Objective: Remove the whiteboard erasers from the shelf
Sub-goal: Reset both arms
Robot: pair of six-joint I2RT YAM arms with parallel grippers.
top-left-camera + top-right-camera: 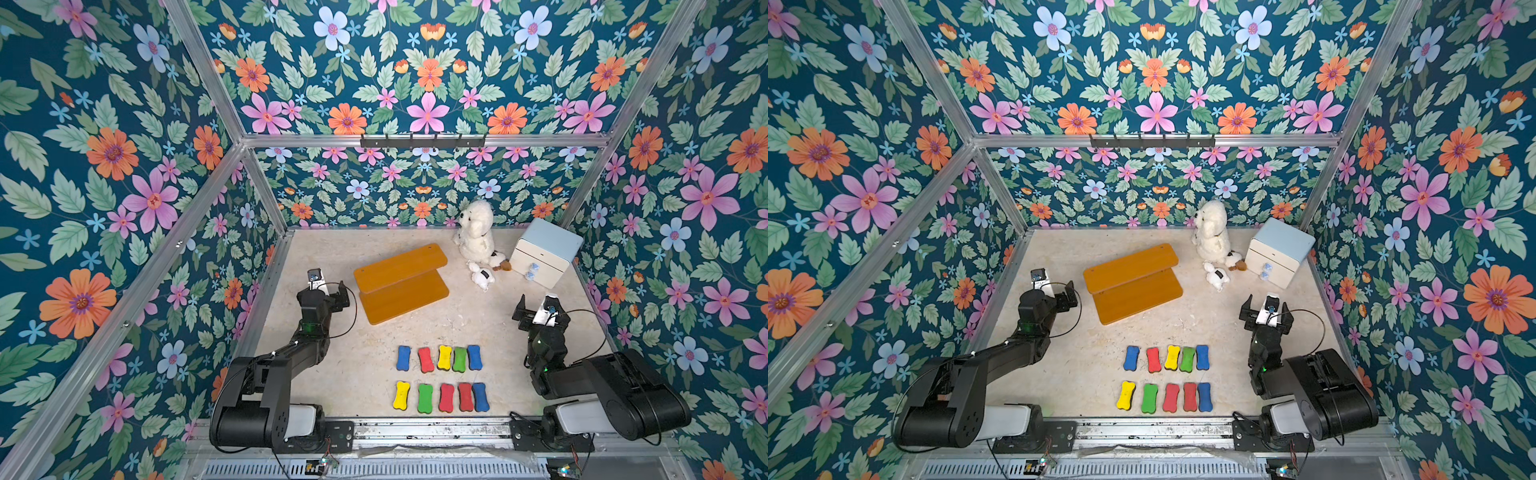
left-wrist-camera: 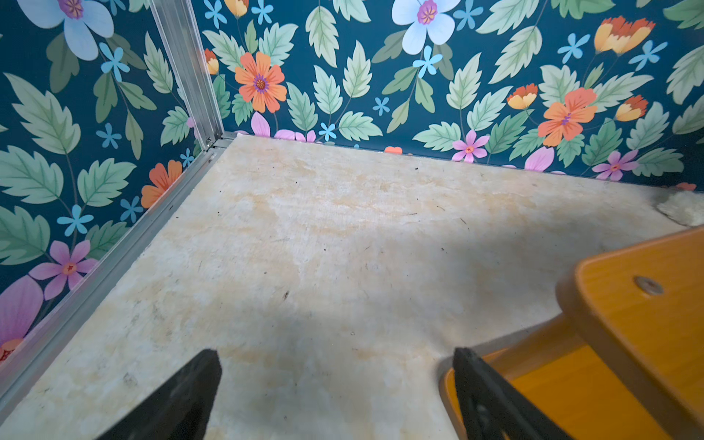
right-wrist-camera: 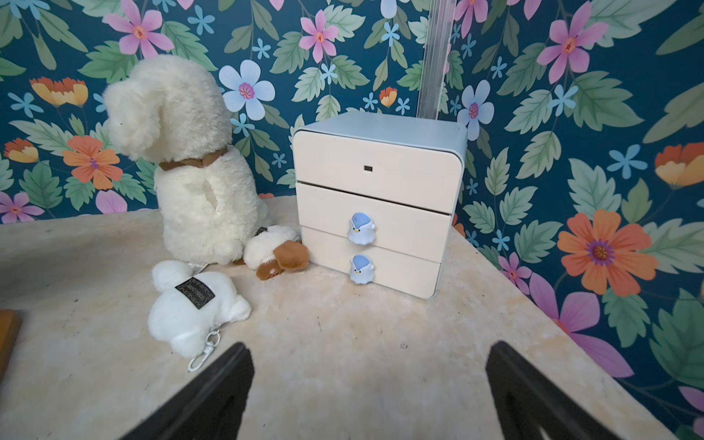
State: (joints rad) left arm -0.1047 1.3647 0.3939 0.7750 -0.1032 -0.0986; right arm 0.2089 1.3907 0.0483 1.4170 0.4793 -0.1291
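Dark teal floral wallpaper lines the walls around a pale, marbled beige tabletop (image 1: 332, 374). The black left gripper (image 2: 335, 355) is held over bare tabletop with its jaws spread wide and nothing between them. In the left wrist view, one of its fingers (image 2: 480, 384) overlaps the rounded corner of the lower tier of the flat orange-brown wooden two-tier shelf (image 1: 401, 282), which stands just beside it. The black right gripper (image 3: 369, 346) is likewise wide apart and empty, over open tabletop on the opposite side.

It faces a white drawer box with a light-blue shell (image 3: 373, 171) and two small blue figure-shaped knobs. A large cream plush dog (image 3: 190, 171) sits near the box, with a small brown-and-white plush (image 3: 274, 251) and a small white plush keychain toy (image 3: 190, 308) at its base.

Both tiers of the shelf are bare. The ten small bone-shaped foam whiteboard erasers (image 1: 444, 357) lie on the tabletop in two rows of five near the front rail, between the two arm bases and well apart from the shelf. The far row runs blue, red, yellow, green, blue. The near row runs yellow, green, red, red, blue.
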